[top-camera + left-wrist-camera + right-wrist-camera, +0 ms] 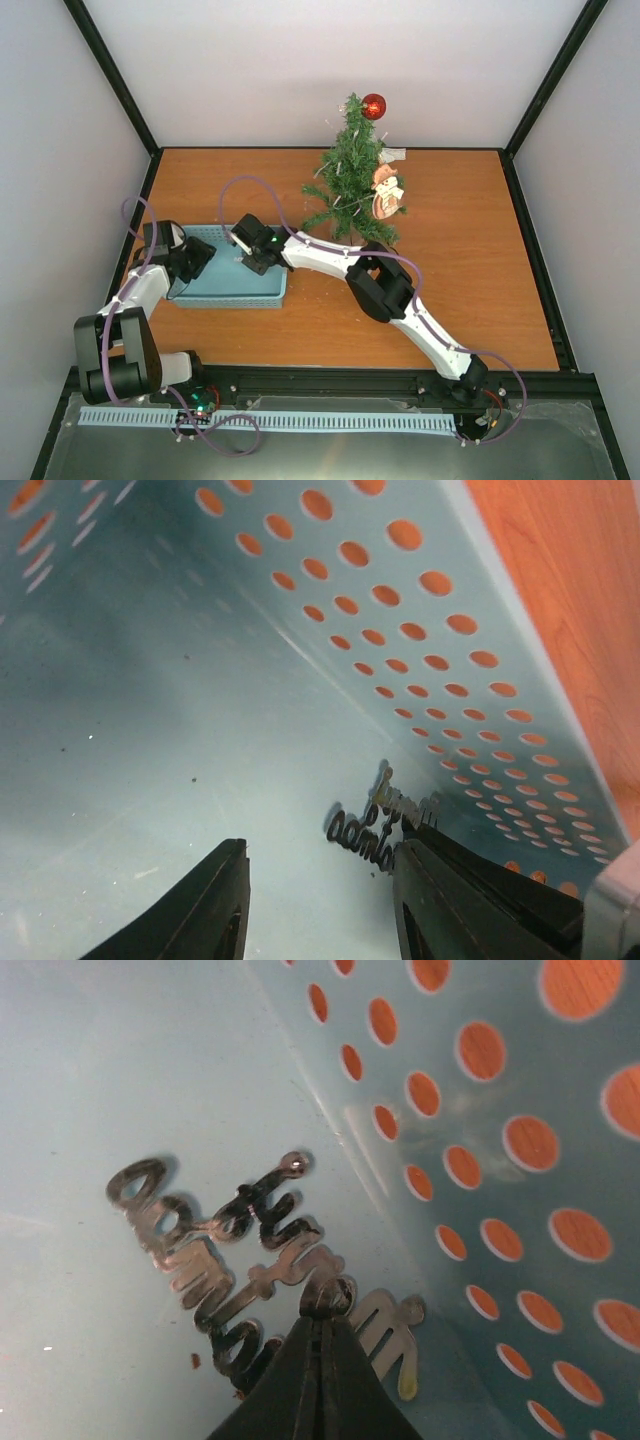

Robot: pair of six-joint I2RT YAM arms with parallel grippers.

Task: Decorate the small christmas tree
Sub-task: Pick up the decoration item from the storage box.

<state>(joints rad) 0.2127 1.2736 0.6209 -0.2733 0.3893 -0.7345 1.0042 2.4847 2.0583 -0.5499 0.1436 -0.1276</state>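
The small christmas tree (350,175) stands at the back of the table. It carries a red ball (373,105) near its top and a snowman figure (386,190) on its right side. A shiny metal lettering ornament (250,1260) lies flat on the floor of the blue perforated basket (205,292). My right gripper (325,1315) is shut, its tips touching a round loop of that ornament. My left gripper (320,890) is inside the basket, open, with nothing between its fingers. The ornament (375,825) lies just ahead of its right finger (450,900).
The basket wall (420,630) with round holes rises close on the right of both grippers. Both arms meet over the basket at the table's left, the right arm (380,285) reaching across in front of the tree. Black frame posts edge the orange table (470,260).
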